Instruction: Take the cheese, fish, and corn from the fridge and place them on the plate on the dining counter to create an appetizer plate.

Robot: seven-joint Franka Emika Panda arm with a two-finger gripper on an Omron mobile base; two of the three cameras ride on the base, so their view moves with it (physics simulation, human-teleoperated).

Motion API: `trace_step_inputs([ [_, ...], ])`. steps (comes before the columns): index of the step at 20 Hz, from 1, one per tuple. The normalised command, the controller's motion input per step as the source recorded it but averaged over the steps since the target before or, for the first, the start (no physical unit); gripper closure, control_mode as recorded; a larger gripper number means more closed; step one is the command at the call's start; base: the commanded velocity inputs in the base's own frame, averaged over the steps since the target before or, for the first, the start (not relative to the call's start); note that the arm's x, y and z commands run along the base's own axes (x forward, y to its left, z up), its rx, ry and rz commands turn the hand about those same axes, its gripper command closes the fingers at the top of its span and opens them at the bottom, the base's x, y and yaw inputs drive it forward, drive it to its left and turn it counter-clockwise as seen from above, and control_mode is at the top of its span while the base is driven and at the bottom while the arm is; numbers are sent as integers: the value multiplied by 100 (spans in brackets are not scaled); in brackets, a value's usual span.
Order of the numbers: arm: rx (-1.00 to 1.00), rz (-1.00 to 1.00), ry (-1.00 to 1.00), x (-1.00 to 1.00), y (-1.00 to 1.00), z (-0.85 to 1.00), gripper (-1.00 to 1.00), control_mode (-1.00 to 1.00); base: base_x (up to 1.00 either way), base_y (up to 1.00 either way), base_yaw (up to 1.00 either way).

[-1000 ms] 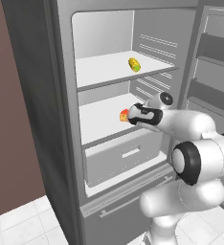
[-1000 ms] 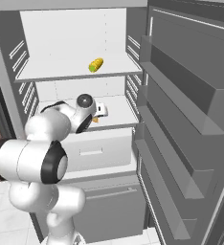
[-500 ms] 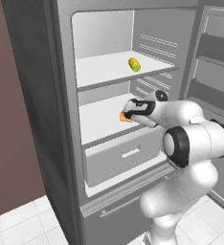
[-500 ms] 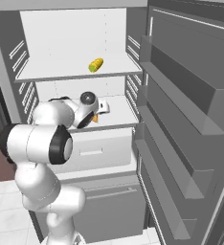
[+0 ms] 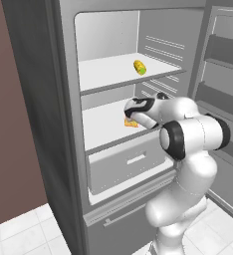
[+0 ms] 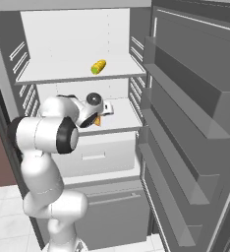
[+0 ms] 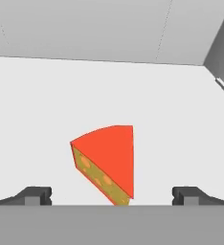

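Observation:
The cheese [image 7: 109, 160], an orange wedge with a red top, lies on the fridge's middle shelf [image 7: 47, 105]. My gripper [image 7: 113, 195] is open, with one fingertip on each side of the wedge and apart from it. From the base the hand [image 5: 137, 110] hangs over the cheese [image 5: 130, 122] and hides most of it; from the right a sliver of cheese [image 6: 98, 121] shows under the gripper [image 6: 98, 114]. The corn [image 5: 139, 67] lies on the upper shelf [image 6: 63, 76], where the corn [image 6: 99, 66] has its green end to the front. The fish, the plate and the dining counter are out of view.
The fridge [image 5: 39, 99] stands open, its ribbed door [image 6: 186, 123] swung out on the right, close to my arm. A closed drawer [image 5: 128, 162] sits under the middle shelf. The upper shelf's edge runs just above the hand. White floor tiles [image 5: 19, 229] lie below.
My hand has pushed a little deeper into the fridge toward the cheese, and the elbow has swung up and closer to the shelf. The cheese and corn have not moved.

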Motion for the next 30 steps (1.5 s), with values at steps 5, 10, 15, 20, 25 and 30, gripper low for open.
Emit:
trace_step_inputs([
  [5,0,9,0,16,7,-46,-100,-100,0,0,0],
  [10,0,11,0,37,8,-37,-100,-100,0,0,0],
  [15,0,10,0,42,1,-47,-100,-100,0,0,0],
  [20,0,8,2,41,6,-60,100,-100,0,0,0],
  [25,-11,2,0,6,69,-76,100,-100,0,0,0],
  [30,-23,0,0,-54,67,-32,100,-100,0,0,0],
])
